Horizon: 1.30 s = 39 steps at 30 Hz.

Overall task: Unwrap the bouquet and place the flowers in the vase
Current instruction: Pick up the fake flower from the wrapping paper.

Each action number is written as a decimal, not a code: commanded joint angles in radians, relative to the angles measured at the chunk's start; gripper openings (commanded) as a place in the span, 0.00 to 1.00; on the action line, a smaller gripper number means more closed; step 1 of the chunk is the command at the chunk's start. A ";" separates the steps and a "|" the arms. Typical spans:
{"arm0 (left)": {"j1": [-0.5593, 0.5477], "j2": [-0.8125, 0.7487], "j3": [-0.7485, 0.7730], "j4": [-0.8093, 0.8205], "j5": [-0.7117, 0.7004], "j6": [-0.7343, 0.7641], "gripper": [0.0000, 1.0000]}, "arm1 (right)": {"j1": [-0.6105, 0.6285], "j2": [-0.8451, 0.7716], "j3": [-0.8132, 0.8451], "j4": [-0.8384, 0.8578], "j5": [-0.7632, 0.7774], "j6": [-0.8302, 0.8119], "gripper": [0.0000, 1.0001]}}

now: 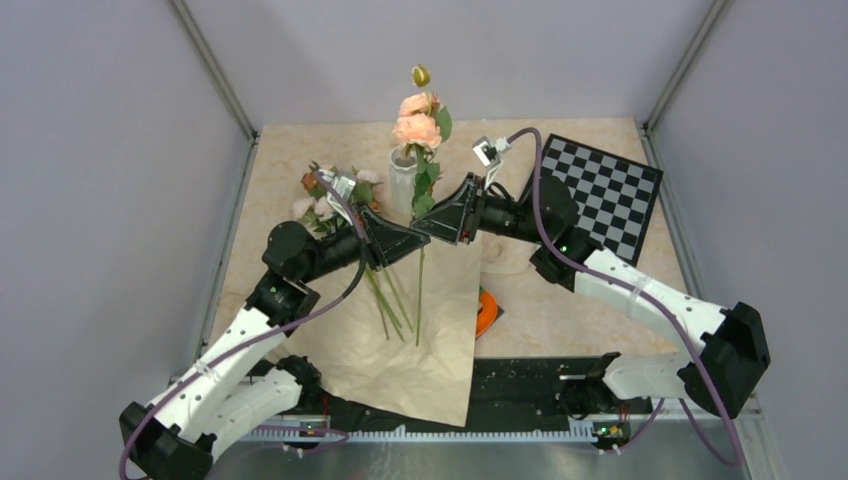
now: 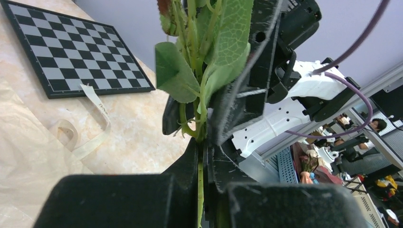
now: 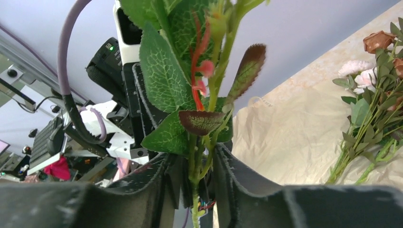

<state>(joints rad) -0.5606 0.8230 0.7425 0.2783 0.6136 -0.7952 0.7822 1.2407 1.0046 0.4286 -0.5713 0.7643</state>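
The bouquet's kraft paper (image 1: 432, 345) lies spread flat, and several loose flowers (image 1: 335, 195) rest at its far left corner, with their stems (image 1: 385, 300) on the sheet. One peach rose sprig (image 1: 418, 128) stands upright just right of the white ribbed vase (image 1: 402, 180). Its long stem (image 1: 420, 295) hangs down over the paper. My left gripper (image 2: 202, 142) is shut on that stem (image 2: 200, 190). My right gripper (image 3: 194, 154) meets it from the other side, open, its fingers (image 3: 228, 166) standing around the same stem (image 3: 195, 190) with gaps on both sides.
A checkerboard (image 1: 603, 190) lies at the back right. The cream ribbon (image 1: 503, 264) lies loose by the paper's right edge, and the orange plastic ring (image 1: 487, 312) sits just beyond that edge. The loose flowers (image 3: 375, 95) show at the right of the right wrist view.
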 commanded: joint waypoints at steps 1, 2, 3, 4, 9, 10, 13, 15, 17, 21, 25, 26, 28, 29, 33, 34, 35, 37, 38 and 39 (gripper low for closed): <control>-0.007 -0.005 0.013 0.070 0.036 0.006 0.00 | -0.009 -0.007 0.045 0.067 0.027 0.017 0.28; -0.008 -0.005 0.014 0.068 0.038 0.007 0.00 | -0.009 -0.007 0.043 0.071 0.027 0.022 0.24; -0.008 -0.005 0.012 0.067 0.039 0.007 0.00 | -0.009 -0.007 0.041 0.076 0.027 0.027 0.21; -0.008 -0.004 0.012 0.068 0.039 0.008 0.00 | -0.009 -0.005 0.040 0.081 0.028 0.030 0.17; -0.007 -0.005 0.023 0.016 0.029 0.035 0.00 | -0.009 -0.006 0.032 0.085 0.038 0.032 0.02; -0.008 -0.007 0.029 -0.012 0.013 0.054 0.00 | -0.008 -0.009 0.032 0.078 0.043 0.026 0.00; -0.007 -0.018 0.034 -0.062 -0.032 0.082 0.02 | -0.009 -0.023 0.023 0.058 0.065 0.001 0.00; -0.007 -0.029 0.034 -0.091 -0.066 0.101 0.19 | -0.009 -0.037 0.019 0.036 0.088 -0.026 0.00; -0.006 -0.036 0.038 -0.123 -0.089 0.126 0.32 | -0.009 -0.055 0.021 -0.002 0.121 -0.063 0.00; -0.003 -0.046 0.081 -0.286 -0.175 0.222 0.80 | -0.009 -0.093 0.051 -0.095 0.199 -0.161 0.00; 0.037 -0.043 0.148 -0.486 -0.277 0.374 0.99 | -0.008 -0.091 0.119 -0.207 0.301 -0.295 0.00; 0.063 -0.032 0.171 -0.535 -0.285 0.407 0.99 | -0.008 -0.083 0.139 -0.232 0.330 -0.334 0.00; 0.148 -0.006 0.212 -0.623 -0.279 0.457 0.99 | -0.008 -0.063 0.196 -0.268 0.393 -0.403 0.00; 0.205 0.011 0.221 -0.655 -0.262 0.471 0.99 | -0.008 -0.051 0.215 -0.270 0.419 -0.436 0.00; 0.434 0.058 0.221 -0.712 -0.245 0.480 0.99 | -0.009 0.026 0.324 -0.231 0.530 -0.540 0.00; 0.476 0.067 0.219 -0.715 -0.264 0.477 0.99 | -0.009 0.055 0.358 -0.220 0.558 -0.573 0.00; 0.515 0.075 0.216 -0.717 -0.285 0.475 0.99 | -0.009 0.083 0.395 -0.209 0.589 -0.592 0.00; 0.578 0.096 0.216 -0.730 -0.362 0.475 0.99 | -0.016 0.145 0.477 -0.190 0.613 -0.626 0.00; 0.601 0.103 0.217 -0.739 -0.425 0.477 0.99 | -0.018 0.188 0.522 -0.182 0.616 -0.640 0.00; 0.611 0.107 0.215 -0.748 -0.497 0.487 0.99 | -0.020 0.222 0.566 -0.178 0.621 -0.653 0.00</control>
<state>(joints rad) -0.0170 0.9199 0.9436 -0.4221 0.3111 -0.3481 0.7780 1.3552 1.4132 0.1837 -0.0425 0.2333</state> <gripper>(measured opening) 0.985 0.122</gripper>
